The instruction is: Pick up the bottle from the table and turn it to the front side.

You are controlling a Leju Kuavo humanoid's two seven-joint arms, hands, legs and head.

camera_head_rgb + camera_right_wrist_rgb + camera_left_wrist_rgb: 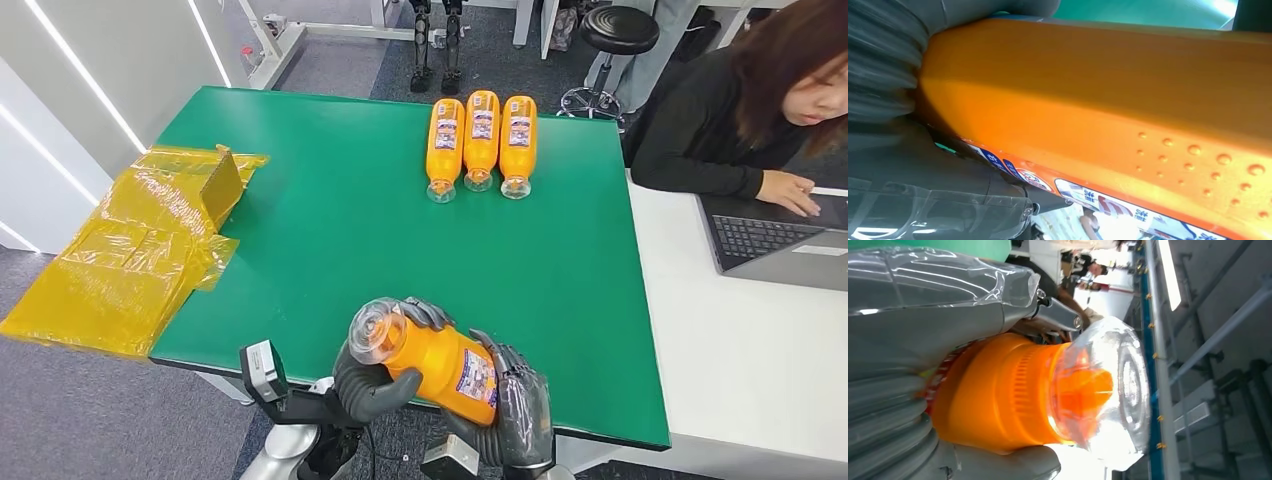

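Your left hand [923, 390] grips the orange bottle [998, 395] around its neck end, the grey ribbed cover and thick thumb wrapping the orange shoulder. You see the clear domed cap [1108, 395] pointing away from the hand, with the orange spout showing through it. Clear plastic film [943, 275] covers part of the hand. Beyond the bottle, a strip of green table [948, 246] shows, and a person [1093, 270] sits in the bright background beside grey metal framing [1208, 340].
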